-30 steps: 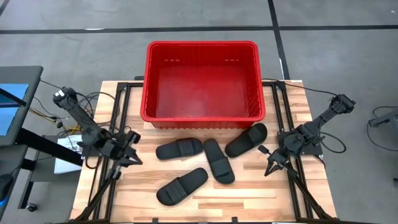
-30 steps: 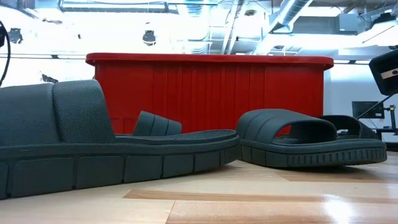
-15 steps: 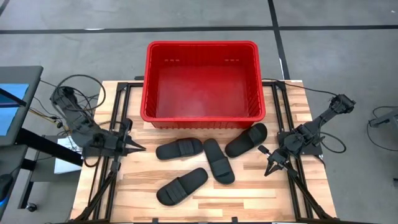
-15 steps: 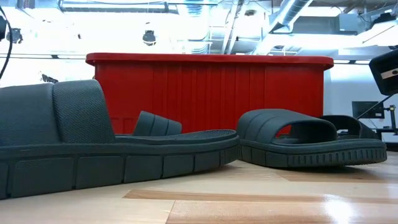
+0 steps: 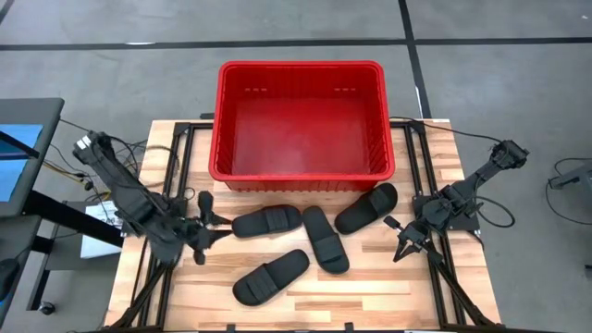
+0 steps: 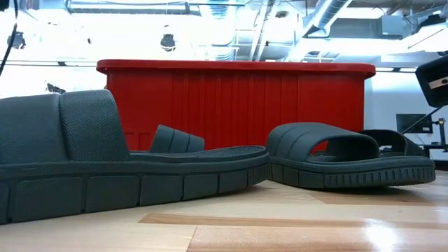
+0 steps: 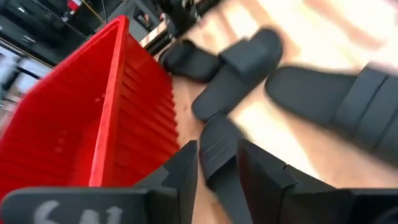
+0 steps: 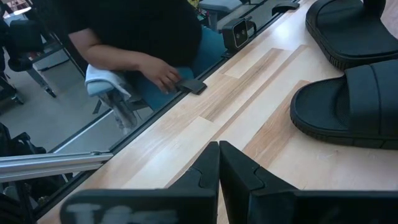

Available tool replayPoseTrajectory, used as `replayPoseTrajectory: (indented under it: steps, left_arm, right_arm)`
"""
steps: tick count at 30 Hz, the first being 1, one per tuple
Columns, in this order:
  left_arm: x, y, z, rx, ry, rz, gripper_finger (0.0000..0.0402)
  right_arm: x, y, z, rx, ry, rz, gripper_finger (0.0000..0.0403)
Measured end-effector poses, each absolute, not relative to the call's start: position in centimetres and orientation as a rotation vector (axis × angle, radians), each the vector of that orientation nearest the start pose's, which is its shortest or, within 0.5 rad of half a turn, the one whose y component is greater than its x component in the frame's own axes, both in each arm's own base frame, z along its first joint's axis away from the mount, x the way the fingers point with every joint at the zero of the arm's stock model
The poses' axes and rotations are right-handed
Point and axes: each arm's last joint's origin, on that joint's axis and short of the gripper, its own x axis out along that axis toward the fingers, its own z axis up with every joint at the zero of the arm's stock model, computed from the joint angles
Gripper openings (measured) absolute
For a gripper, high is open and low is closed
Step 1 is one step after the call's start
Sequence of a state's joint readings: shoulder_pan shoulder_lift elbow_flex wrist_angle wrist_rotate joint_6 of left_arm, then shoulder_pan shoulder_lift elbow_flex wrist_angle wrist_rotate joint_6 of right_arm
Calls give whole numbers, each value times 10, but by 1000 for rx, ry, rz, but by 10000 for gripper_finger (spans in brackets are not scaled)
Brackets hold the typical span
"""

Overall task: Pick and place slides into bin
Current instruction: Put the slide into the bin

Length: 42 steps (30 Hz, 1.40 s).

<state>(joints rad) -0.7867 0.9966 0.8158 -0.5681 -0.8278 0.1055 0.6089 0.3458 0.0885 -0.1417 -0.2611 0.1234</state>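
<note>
Four black slides lie sole-down on the wooden table in front of the red bin (image 5: 301,120): one at the left (image 5: 267,221), one in the middle (image 5: 326,238), one at the right (image 5: 365,207), one nearest the front (image 5: 270,276). The bin holds nothing. My left gripper (image 5: 209,226) is open, just left of the left slide's end, not touching it; in the left wrist view (image 7: 217,171) slides show past its fingers. My right gripper (image 5: 400,248) is shut and empty, right of the slides, as the right wrist view (image 8: 219,168) shows.
The bin's near wall (image 6: 234,98) stands right behind the slides (image 6: 105,161) (image 6: 350,157). Black frame rails (image 5: 171,185) run along both table sides. A person's hand (image 8: 163,76) and a small camera (image 8: 239,34) show beyond the table's edge.
My left gripper has gone toward the table's right edge, closer to the left slide, and has turned about on the way. The slides and my right arm have kept still.
</note>
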Motion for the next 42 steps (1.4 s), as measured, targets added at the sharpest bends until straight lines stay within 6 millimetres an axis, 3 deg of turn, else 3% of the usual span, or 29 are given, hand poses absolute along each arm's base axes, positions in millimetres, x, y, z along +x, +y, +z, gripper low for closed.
replayPoseTrajectory:
  steps: [7,15,21,31,42]
  left_arm:
    - [180,-135,246,975,663,42,112]
    - [215,-129,213,1188,814,53,112]
    - [237,-118,192,1266,909,11,112]
    - [255,-105,160,1411,1064,-110,112]
    - [271,-101,153,1426,1016,-148,112]
  right_arm:
    - [88,70,152,43,457,831,0]
    - [88,70,152,43,457,831,0]
    - [88,70,152,43,458,831,0]
    - [88,70,151,43,458,831,0]
    - [88,70,151,43,458,831,0]
